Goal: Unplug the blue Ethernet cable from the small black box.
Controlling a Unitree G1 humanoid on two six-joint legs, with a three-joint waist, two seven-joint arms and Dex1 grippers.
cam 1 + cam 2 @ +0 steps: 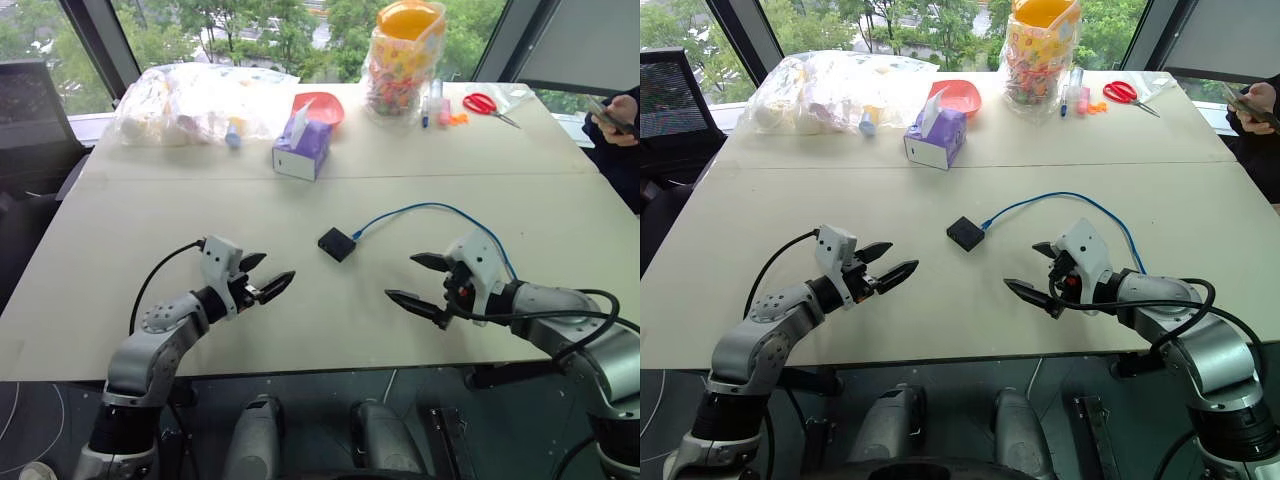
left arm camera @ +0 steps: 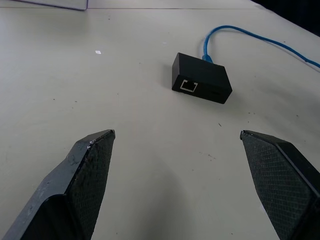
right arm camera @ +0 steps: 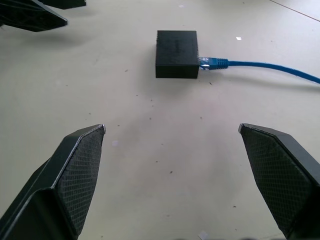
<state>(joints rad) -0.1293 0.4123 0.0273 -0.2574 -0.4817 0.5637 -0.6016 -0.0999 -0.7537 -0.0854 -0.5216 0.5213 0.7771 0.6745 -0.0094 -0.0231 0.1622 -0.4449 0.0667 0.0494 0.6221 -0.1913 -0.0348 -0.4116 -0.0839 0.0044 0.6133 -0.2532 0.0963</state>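
Nothing is unplugged yet: the blue Ethernet cable (image 3: 260, 64) is seated in the small black box (image 1: 336, 243), ahead between my left fingers (image 1: 265, 277) and right fingers (image 1: 418, 283), both spread apart, empty.

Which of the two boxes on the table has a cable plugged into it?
The small black box between the two grippers: the blue cable goes into its side. The purple tissue box farther back has only a tissue sticking out.
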